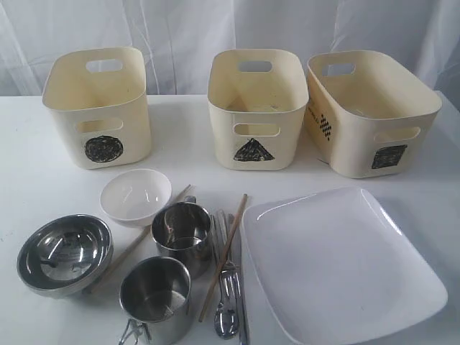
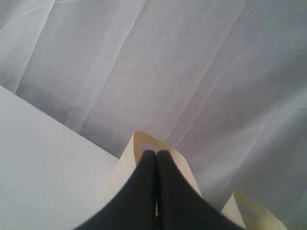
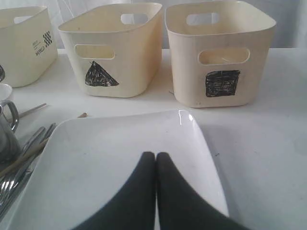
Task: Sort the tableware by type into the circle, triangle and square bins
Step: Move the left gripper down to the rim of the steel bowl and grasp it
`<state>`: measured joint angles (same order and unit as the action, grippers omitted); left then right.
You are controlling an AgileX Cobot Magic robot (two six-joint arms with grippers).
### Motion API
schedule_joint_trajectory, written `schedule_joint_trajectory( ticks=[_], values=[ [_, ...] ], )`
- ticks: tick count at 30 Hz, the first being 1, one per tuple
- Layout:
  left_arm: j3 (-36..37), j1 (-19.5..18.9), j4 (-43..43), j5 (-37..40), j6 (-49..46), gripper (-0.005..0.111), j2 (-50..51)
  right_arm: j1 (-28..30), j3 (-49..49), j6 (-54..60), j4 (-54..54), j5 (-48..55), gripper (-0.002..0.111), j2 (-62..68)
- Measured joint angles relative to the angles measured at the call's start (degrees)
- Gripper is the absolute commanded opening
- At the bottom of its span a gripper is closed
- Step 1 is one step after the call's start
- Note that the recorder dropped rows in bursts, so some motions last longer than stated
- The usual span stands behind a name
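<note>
The fingers [image 2: 144, 175] of the left gripper [image 2: 156, 153] are pressed together on nothing, a cream tub [image 2: 139, 140] seen past them. The right gripper [image 3: 156, 155] is likewise closed and empty, the large white square plate [image 3: 120, 153] seen before it. Beside the plate are laid the cutlery [image 1: 228, 305], wooden chopsticks [image 1: 224, 244], two steel cups [image 1: 181, 228], small white bowl [image 1: 135, 194] and steel bowl [image 1: 65, 253]; behind are ranged the circle bin [image 1: 136, 140], triangle bin [image 1: 223, 147] and square bin [image 1: 352, 154].

Cream on the circle bin [image 1: 136, 129], triangle bin [image 1: 223, 136] and square bin [image 1: 352, 144], each with a black scribbled mark, plus a black-and-white chequered label [image 1: 325, 127] on the square one's side. Glossy white for the small bowl [image 1: 135, 195] and for the plate [image 3: 120, 158] beyond the black right hand [image 3: 156, 158]; mirror-grey for the steel bowl [image 1: 65, 253] and two cups [image 1: 181, 228] [image 1: 156, 289], pale brown for the chopsticks [image 1: 224, 244].
</note>
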<state>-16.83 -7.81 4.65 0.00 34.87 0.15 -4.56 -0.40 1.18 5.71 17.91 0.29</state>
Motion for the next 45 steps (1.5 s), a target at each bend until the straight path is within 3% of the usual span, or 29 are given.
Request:
schedule_joint_trajectory(
  ticks=[4, 8, 11, 15, 17, 22, 24, 34, 38, 45],
  values=[
    [-5.8, 0.0, -0.3, 10.8, -4.6, 0.0, 2.1, 0.0, 0.0, 0.0, 0.0, 0.0, 0.0, 0.0],
    [-12.1, 0.0, 3.0, 22.2, -16.5, 0.0, 7.6, 0.0, 0.0, 0.0, 0.0, 0.0, 0.0, 0.0],
    [-16.7, 0.0, 16.1, 28.8, -34.9, 0.0, 17.4, 0.0, 0.0, 0.0, 0.0, 0.0, 0.0, 0.0],
    [-17.0, 0.0, 24.4, 32.8, -47.4, 0.0, 28.9, 0.0, 0.0, 0.0, 0.0, 0.0, 0.0, 0.0],
    [-17.0, 0.0, 25.2, 32.9, -49.9, 0.001, 33.1, 0.0, 0.0, 0.0, 0.0, 0.0, 0.0, 0.0],
    [-17.0, 1.7, 28.1, 32.4, -56.5, 0.046, 41.8, 0.0, 0.0, 0.0, 0.0, 0.0, 0.0, 0.0],
    [-17.0, 1.9, 28.4, 31.4, -57.1, 0.056, 45.4, 0.0, 0.0, 0.0, 0.0, 0.0, 0.0, 0.0],
    [-17.0, 3.6, 31.4, 29.1, -59.9, 0.057, 64.9, 0.0, 0.0, 0.0, 0.0, 0.0, 0.0, 0.0],
    [-17.0, 7.0, 34.9, 26.6, -64.1, 0.057, 68.6, 0.0, 0.0, 0.0, 0.0, 0.0, 0.0, 0.0],
    [-17.6, 7.2, 31.6, 24.0, -66.5, 0.057, 70.4, 0.0, 0.0, 0.0, 0.0, 0.0, 0.0, 0.0]
  ],
)
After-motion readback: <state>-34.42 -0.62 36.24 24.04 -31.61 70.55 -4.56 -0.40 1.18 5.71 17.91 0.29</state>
